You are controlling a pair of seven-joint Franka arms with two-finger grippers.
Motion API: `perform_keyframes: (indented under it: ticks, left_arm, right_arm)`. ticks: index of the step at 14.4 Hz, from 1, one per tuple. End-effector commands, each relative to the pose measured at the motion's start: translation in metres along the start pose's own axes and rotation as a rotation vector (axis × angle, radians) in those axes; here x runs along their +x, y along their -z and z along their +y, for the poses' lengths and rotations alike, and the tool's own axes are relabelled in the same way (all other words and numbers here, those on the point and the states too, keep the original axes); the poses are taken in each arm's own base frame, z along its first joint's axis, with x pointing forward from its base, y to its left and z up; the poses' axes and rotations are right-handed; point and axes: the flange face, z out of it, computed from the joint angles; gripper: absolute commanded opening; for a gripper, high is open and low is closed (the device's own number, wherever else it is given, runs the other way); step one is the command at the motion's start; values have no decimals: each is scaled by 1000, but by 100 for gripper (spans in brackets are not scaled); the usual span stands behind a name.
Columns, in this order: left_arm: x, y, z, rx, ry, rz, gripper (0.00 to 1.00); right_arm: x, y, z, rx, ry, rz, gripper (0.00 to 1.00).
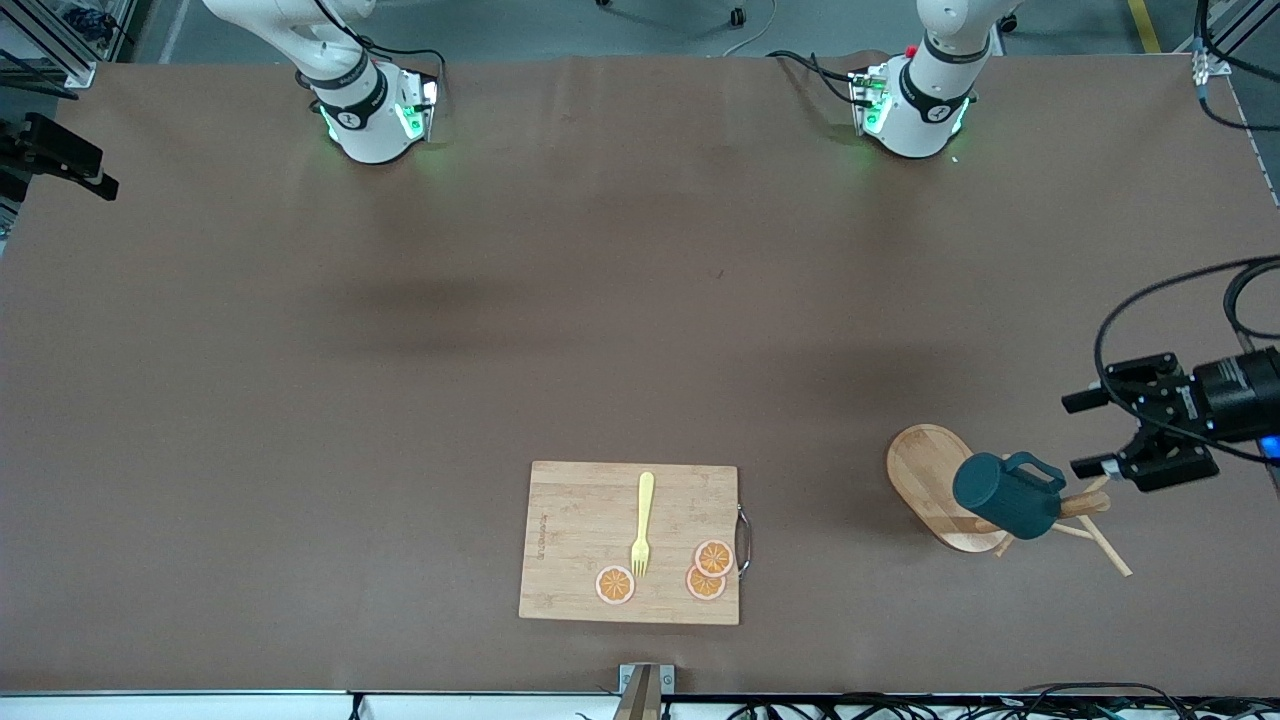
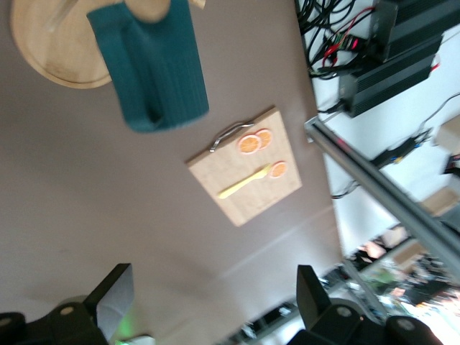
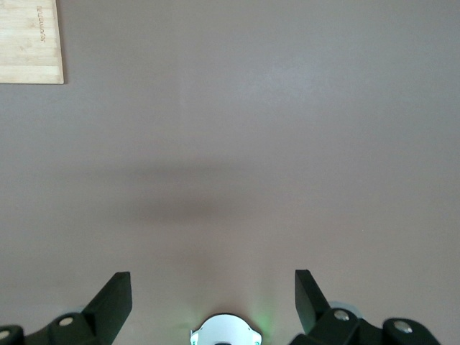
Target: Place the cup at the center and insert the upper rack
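Teal ribbed mug, the cup (image 1: 1003,496), hangs on a peg of the light wooden mug tree, the upper rack (image 1: 945,487), which stands toward the left arm's end of the table. The left gripper (image 1: 1085,432) hovers beside it, fingers spread wide, holding nothing. The right gripper (image 3: 213,298), also spread and empty, waits over bare table. The cup looks rigid, probably ceramic and breakable; its loop handle (image 1: 1035,468) seems the best hold.

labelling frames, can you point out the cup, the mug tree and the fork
cup (image 1: 1000,497), front view, on its ribbed teal side
upper rack (image 1: 925,462), front view, on its oval wooden base
fork (image 1: 643,520), front view, on the yellow handle, lying on the cutting board (image 1: 570,520)
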Motion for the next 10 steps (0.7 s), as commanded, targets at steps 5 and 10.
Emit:
perform_keyframes:
  ticks: [5,10]
  left_arm:
    - [-139,-15,15,445,-317,282,100]
    - [-157,11,0,585,-610,238,100]
  right_arm:
    - [-9,2,1,10,-16,11,100]
    - [-8,2,1,10,-16,8,100]
